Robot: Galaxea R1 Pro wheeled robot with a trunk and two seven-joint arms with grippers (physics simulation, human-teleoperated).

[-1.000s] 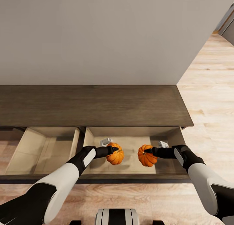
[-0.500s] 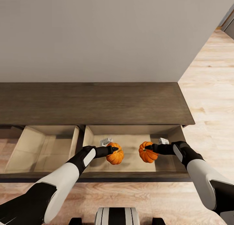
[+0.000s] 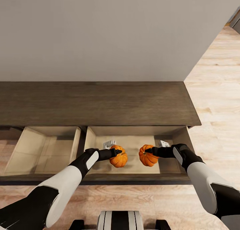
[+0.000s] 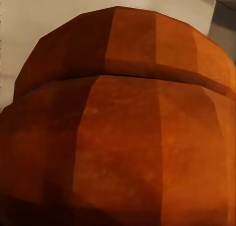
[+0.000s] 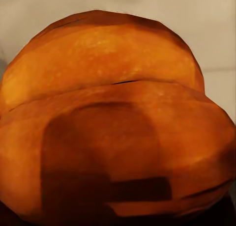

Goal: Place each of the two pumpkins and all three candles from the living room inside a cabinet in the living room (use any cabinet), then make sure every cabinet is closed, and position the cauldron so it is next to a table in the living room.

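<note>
Over the last second the right pumpkin (image 3: 147,155) slid slightly left toward the left pumpkin (image 3: 118,157); the gap between them is narrower, and the camera shifted a bit too. Both hang low in the open right drawer (image 3: 93,136) of the cabinet (image 3: 96,103), lower centre of frame. Left gripper (image 3: 117,152) is clenched on its pumpkin, right gripper (image 3: 146,150) likewise. Judging by this, release is next. Left drawer (image 3: 40,153) is open and holds nothing. Candles and both drawer closures are pending.
</note>
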